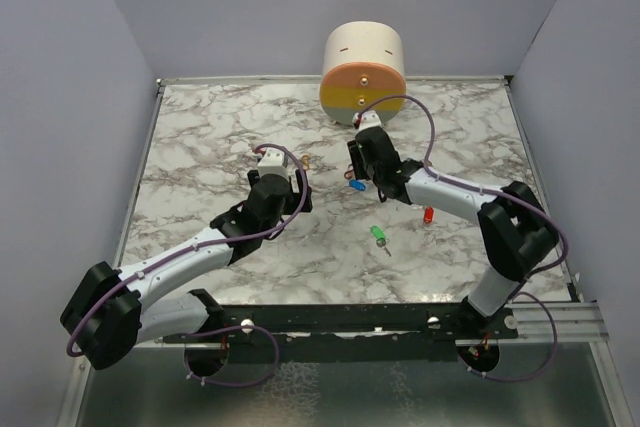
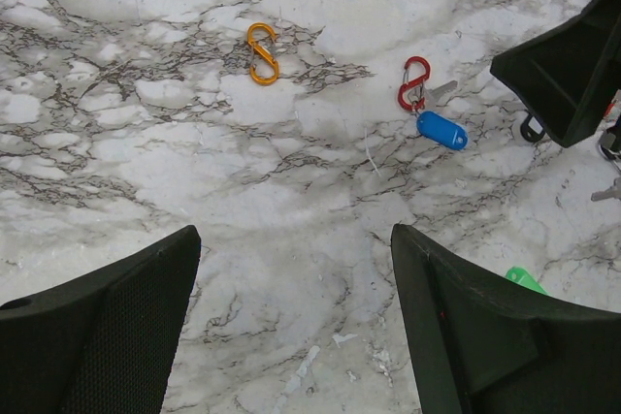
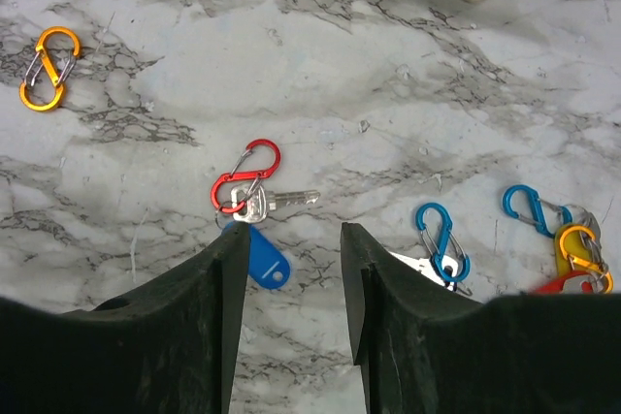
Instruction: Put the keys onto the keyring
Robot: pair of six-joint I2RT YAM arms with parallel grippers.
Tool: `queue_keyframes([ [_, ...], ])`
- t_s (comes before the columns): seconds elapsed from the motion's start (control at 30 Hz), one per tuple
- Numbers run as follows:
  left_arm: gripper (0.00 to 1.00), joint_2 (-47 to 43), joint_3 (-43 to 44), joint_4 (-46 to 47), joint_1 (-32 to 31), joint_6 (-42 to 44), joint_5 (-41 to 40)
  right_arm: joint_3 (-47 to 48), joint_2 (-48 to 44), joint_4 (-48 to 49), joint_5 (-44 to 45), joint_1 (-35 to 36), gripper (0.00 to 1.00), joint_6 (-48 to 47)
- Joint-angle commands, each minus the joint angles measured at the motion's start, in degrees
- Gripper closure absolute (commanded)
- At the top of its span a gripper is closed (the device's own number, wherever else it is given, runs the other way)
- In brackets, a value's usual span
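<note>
The blue key (image 3: pixel 262 259) lies mid-table, its blade seemingly threaded on the red clip (image 3: pixel 247 175), so one key looks done. The right gripper (image 3: pixel 294 232) hovers just above it, jaws parted with nothing between. The left gripper (image 2: pixel 294 239) is spread wide and empty. The next move calls for picking up a loose key, probably the green key (image 1: pixel 379 235) lying nearer or the red key (image 1: pixel 428 215) to its right. Only the right wrist view shows the blue clips (image 3: pixel 441 239) bunched at right, and only the top view shows the green key whole.
</note>
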Motion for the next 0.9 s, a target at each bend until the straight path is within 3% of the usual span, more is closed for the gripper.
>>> queue_keyframes([
  [0.0, 0.19, -0.09, 0.29, 0.84, 0.21, -0.51, 0.34, -3.21, -5.93, -4.37, -3.68, 0.12, 0.56, 3.11],
  [0.47, 0.19, 3.66, 0.61, 1.69, 0.42, -0.26, 0.36, -16.27, -20.13, -15.85, -15.68, 1.13, 0.55, 14.83],
  [0.87, 0.17, 11.86, 4.34, 2.94, 2.68, 1.12, 0.13, -20.38, -25.79, -16.49, -14.27, 1.33, 0.55, 15.86],
])
